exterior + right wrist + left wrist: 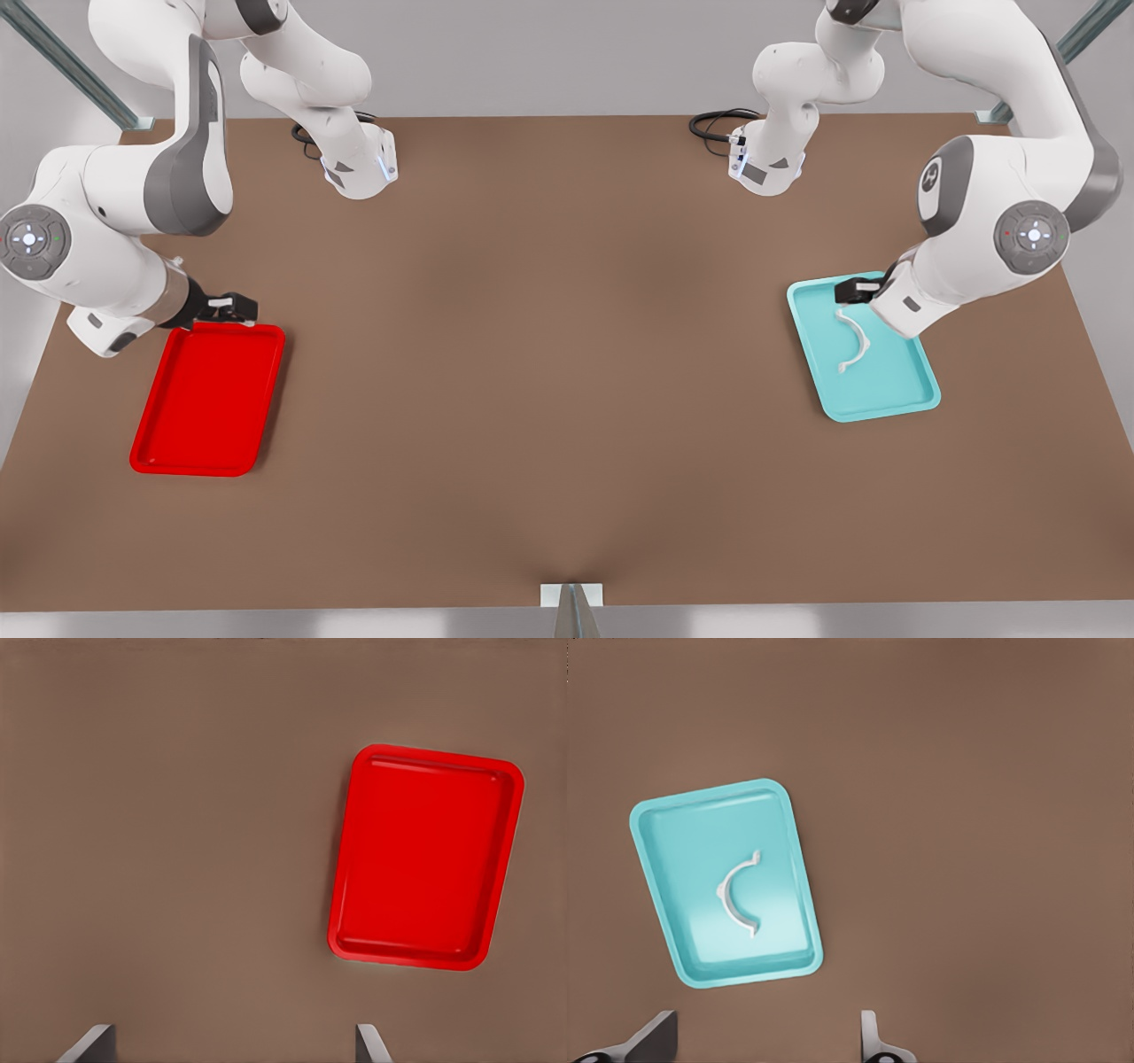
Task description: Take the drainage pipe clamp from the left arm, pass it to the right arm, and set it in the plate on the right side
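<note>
Front view, clamp: the drainage pipe clamp (852,339) lies flat in the teal tray (895,394) on the front view's right, long axis along the tray's length, arch bulging toward the tray's outer long side.
Clamp look: thin white half-round strip (737,893), short tabs at both ends.
Left hand: left hand (858,289) hovers over the teal tray's far end, fingers (870,1038) spread wide, holding nothing.
Right hand: right hand (232,307) hangs at the plate's (168,443) far rim, fingers (370,1043) wide apart, empty.
Plate: bright red, on the brown desk (549,354).
</note>
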`<state>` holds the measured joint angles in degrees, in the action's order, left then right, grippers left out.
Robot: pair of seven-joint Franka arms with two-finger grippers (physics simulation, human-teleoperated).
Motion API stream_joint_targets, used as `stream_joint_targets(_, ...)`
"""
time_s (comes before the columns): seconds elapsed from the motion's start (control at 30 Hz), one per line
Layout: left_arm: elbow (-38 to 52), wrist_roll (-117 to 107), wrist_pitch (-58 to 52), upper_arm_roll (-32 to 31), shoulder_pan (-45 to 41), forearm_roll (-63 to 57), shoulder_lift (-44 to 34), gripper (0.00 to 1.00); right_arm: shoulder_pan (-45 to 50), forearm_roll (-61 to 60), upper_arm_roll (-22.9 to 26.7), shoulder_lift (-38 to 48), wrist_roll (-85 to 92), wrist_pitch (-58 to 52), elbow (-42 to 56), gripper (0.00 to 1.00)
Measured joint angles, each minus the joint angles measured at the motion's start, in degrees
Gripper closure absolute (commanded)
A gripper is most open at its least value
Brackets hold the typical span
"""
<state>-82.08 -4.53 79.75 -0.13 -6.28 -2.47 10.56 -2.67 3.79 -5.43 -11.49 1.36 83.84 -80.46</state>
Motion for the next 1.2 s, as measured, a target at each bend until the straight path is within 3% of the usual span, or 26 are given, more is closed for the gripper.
stream_joint_targets(0.1, -3.11, -0.53, 0.72, 0.32, -0.1, -0.03, 0.16, 0.0, -0.23, -0.61, 0.21, 0.0, 0.1, 0.67, -0.07, 0.0)
stream_joint_targets(0.17, -13.38, -1.44, 4.39, 5.02, -1.22, -0.37, 1.01, 0.0, -0.64, -1.0, 0.24, -0.08, 0.17, 1.08, -0.4, 0.0)
stream_joint_targets(0.3, -32.04, -4.5, 19.78, 10.88, 0.95, -0.52, 3.17, 0.0, -0.92, -1.34, 0.25, -0.15, 0.34, 1.78, -0.88, 0.0)
stream_joint_targets(0.47, -43.71, -8.52, 37.23, 12.51, 4.14, 0.13, 5.12, 0.0, -1.49, -1.61, 0.25, -0.08, 0.73, 2.43, -1.63, 0.0)
stream_joint_targets(0.8, -56.11, -14.21, 57.74, 16.47, 6.14, 5.8, 7.19, 0.0, -1.38, -1.5, 0.09, -0.27, 1.33, 3.29, -2.42, 0.0)
stream_joint_targets(1.13, -58.29, -14.51, 67.09, 16.57, 8.38, 13.98, 8.71, 0.0, -1.37, -1.38, 0.08, -0.18, 1.68, 3.64, -2.98, 0.0)
stream_joint_targets(1.17, -58.38, -14.43, 67.44, 16.56, 8.28, 14.33, 8.76, 0.17, -1.37, -1.38, 0.08, -0.18, 1.71, 3.65, -2.98, 0.0)
stream_joint_targets(1.2, -58.43, -14.67, 67.67, 16.58, 8.19, 14.23, 8.78, 0.41, -1.38, -1.38, 0.07, -0.18, 1.73, 3.66, -2.98, 0.0)
